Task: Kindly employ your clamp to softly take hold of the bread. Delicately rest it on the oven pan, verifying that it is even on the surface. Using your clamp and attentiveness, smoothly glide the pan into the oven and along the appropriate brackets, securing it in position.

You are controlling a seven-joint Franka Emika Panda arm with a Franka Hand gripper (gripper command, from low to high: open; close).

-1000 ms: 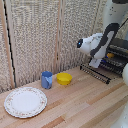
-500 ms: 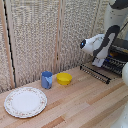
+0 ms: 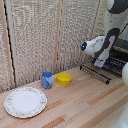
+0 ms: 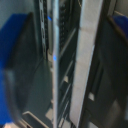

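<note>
Hovering tool (image 3: 101, 64) over oven pan (image 3: 96, 72)

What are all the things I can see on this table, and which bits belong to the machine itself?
plate: one, white with a floral rim, on the wooden table near the exterior view's left.
cup: one, blue, upright behind the plate, close beside the bowl.
bowl: one, yellow, on the table toward the exterior view's right of the cup.
oven pan: one, dark with thin wire bars, sticking out from the oven at the exterior view's right.
oven: one, dark, at the exterior view's right edge, partly hidden by the arm.
bread: none that I can make out.
robot arm: one, white, reaching down over the pan; its pincer is hidden there, and the wrist view is too blurred to show whether it is open.
</note>
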